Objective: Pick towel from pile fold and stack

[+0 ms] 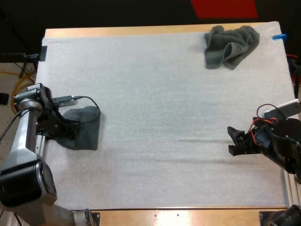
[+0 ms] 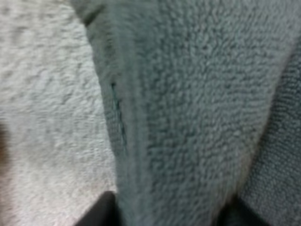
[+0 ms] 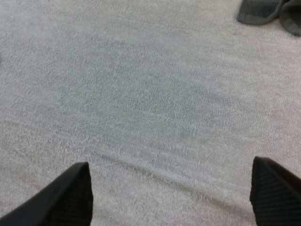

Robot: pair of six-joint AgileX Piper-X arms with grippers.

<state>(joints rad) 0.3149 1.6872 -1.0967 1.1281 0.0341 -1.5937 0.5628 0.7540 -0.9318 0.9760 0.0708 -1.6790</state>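
A dark grey-green towel [image 1: 84, 131], folded small, lies at the left edge of the white mat [image 1: 155, 117]. My left gripper [image 1: 61, 128] is down at its left side. In the left wrist view the towel's [image 2: 188, 103] thick hemmed fold runs between the two black fingertips [image 2: 101, 212], which press on it from both sides; my left gripper [image 2: 169, 214] is shut on it. A crumpled towel [image 1: 230, 46] sits at the mat's far right corner. My right gripper [image 1: 233, 140] hovers open over bare mat at the right side, fingers [image 3: 70, 193] wide apart; the crumpled towel's edge [image 3: 263, 12] is far ahead of it.
The wooden table edge [image 1: 141, 31] borders the mat at the far side, and a strip of it [image 1: 188, 216] runs along the near side. Open mat lies between the two towels and between the arms.
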